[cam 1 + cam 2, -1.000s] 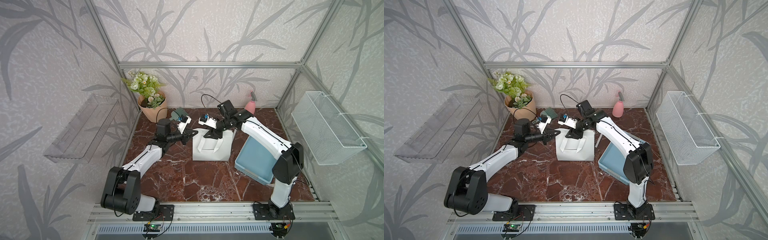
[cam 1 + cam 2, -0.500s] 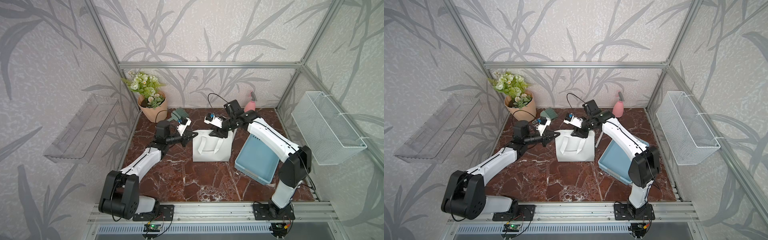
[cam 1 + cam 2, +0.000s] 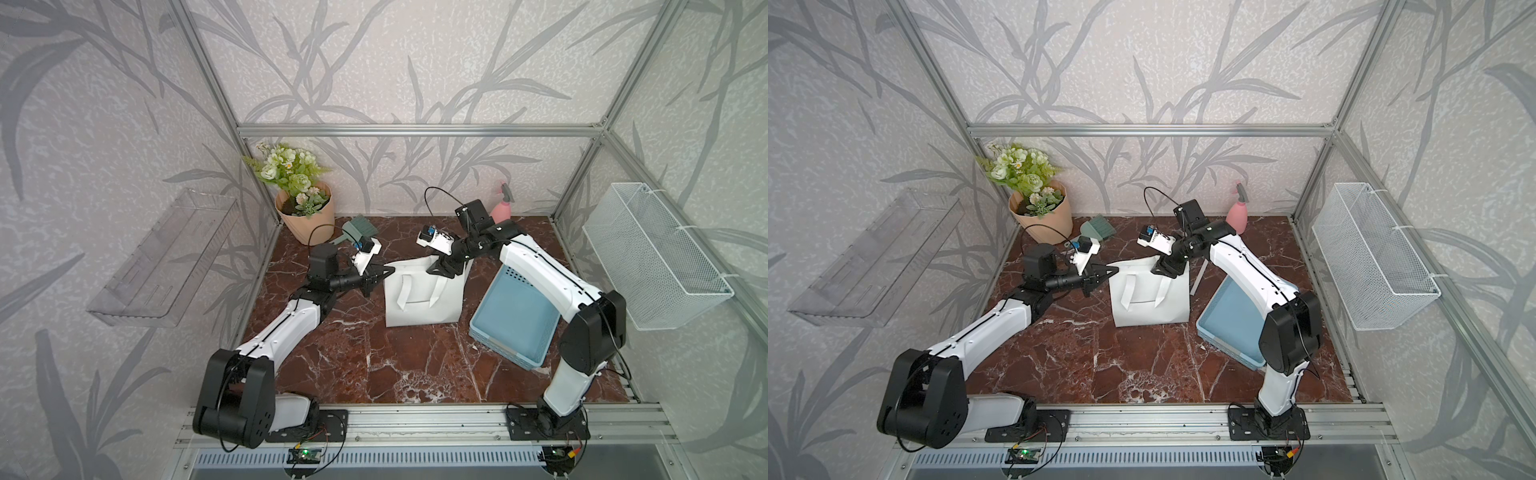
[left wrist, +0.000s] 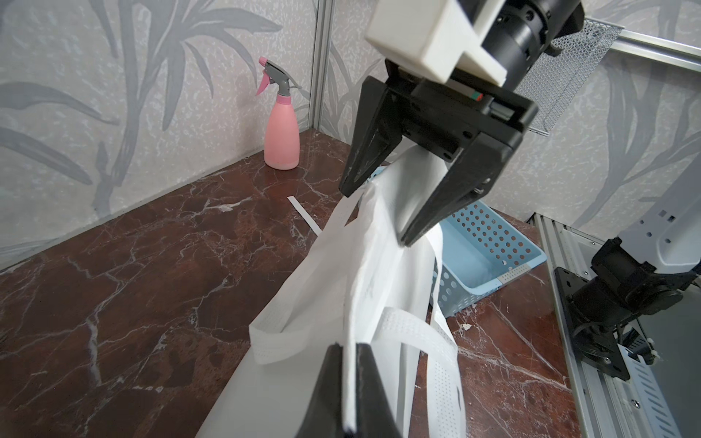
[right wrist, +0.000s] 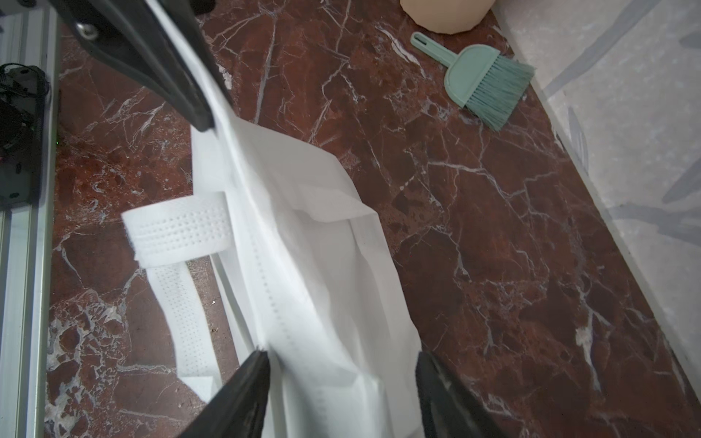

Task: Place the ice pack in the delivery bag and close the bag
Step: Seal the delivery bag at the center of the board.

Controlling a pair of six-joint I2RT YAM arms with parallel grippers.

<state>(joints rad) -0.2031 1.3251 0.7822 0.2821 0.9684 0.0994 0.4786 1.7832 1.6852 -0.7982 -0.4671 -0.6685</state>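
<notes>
Delivery bag (image 3: 419,299) upright on tabletop (image 3: 374,357); my left gripper (image 3: 389,272) clenched on its rim; my right gripper (image 4: 374,216), jaws spread, astride opposite rim.

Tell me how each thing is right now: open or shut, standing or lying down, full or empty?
Bag, standing upright, top edge gripped.
Left gripper, shut on the bag's top edge.
Right gripper, open, astride the bag's top edge.
Tray, empty as far as shows.
Spray bottle, upright.
Brush, lying flat.
Flower pot, upright.
Basket, hanging, empty.
</notes>
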